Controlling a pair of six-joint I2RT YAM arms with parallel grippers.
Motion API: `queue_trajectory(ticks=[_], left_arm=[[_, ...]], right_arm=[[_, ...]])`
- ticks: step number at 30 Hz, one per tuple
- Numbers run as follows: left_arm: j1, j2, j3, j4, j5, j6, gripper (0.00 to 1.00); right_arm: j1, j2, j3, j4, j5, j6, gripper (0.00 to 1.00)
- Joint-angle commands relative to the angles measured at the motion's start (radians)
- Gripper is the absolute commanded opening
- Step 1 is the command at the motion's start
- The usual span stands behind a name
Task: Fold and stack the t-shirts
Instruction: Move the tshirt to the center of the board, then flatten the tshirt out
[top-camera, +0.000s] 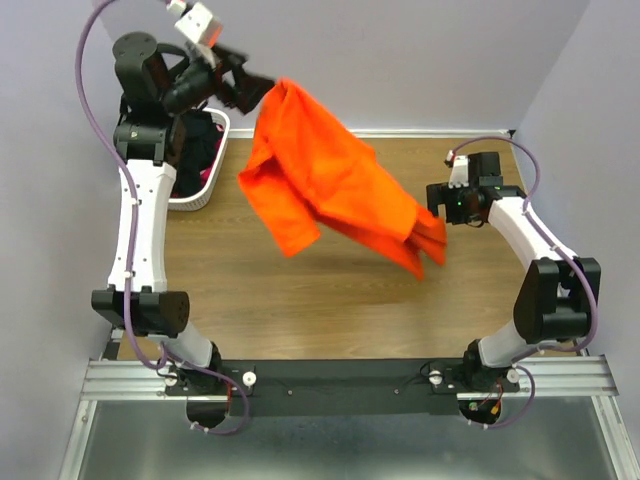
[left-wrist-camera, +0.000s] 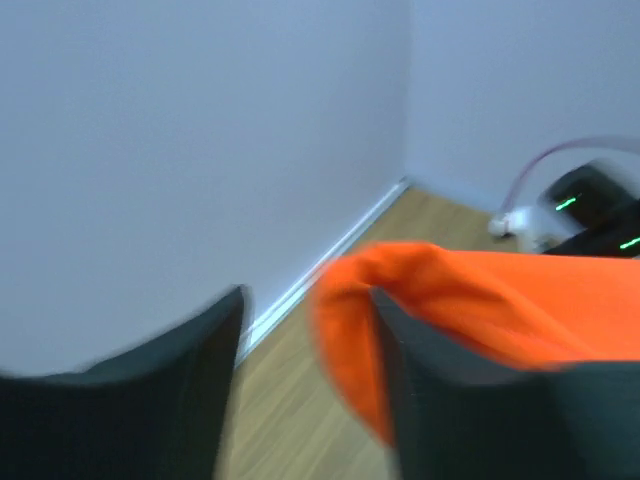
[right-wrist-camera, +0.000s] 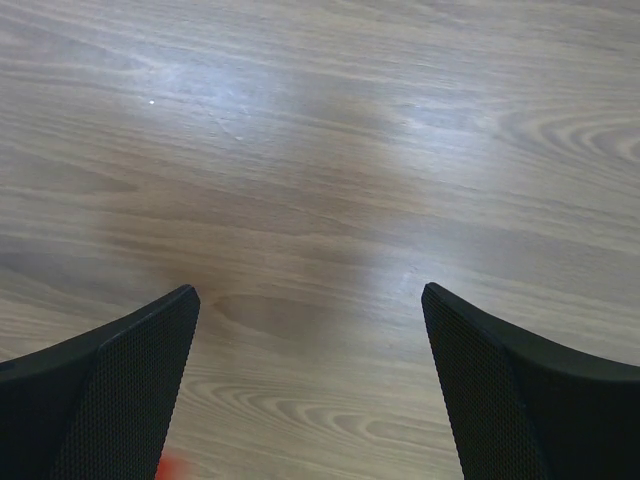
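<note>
- orange t-shirt (top-camera: 330, 180) hangs in the air, its top corner at the left claw (top-camera: 262, 92), the rest spreading down and away from that claw toward the right claw (top-camera: 440, 207).
- left claw is raised high and released: its blurred wrist view shows a gap between the fingers (left-wrist-camera: 430, 390), with the orange cloth behind one of them.
- right claw is released too, fingers wide apart above the wooden table (top-camera: 330, 295); the shirt's lower end hangs just beside it.
- below the left claw sits a white basket (top-camera: 200, 198) holding black shirts (top-camera: 200, 140) and a bit of pink cloth (top-camera: 208, 172).
</note>
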Motion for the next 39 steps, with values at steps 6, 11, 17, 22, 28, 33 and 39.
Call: queue_trajectory(ticks=[6,11,17,22,28,33,39], left_arm=[[0.315,0.027,-0.664,-0.146,-0.019,0.165,0.99],[0.292,-0.037,-0.84,-0.154,-0.006,0.33,0.96],[0.078,-0.157,-0.995,-0.313,-0.143,0.627,0.77],[-0.157,-0.307,-1.207,-0.298,-0.324,0.736,0.74],[-0.465,-0.345,-1.343,-0.246,-0.406,0.747,0.74],[-0.659,-0.307,-1.395,-0.128,-0.547,0.716,0.74],[-0.681,-0.143,-1.347,-0.005,-0.661,0.674,0.61]], right_arm=[[-0.029,-0.047,0.032,-0.071,-0.031,-0.068,1.0],[-0.029,-0.008,0.068,-0.192,-0.067,-0.158,1.0],[-0.029,-0.019,0.031,-0.393,-0.095,-0.336,1.0],[-0.03,-0.094,-0.112,-0.494,0.029,-0.494,0.98],[-0.029,-0.125,-0.216,-0.52,0.087,-0.566,0.86],[-0.03,-0.064,-0.277,-0.505,0.084,-0.574,0.85],[-0.029,0.053,-0.25,-0.404,0.097,-0.513,0.63]])
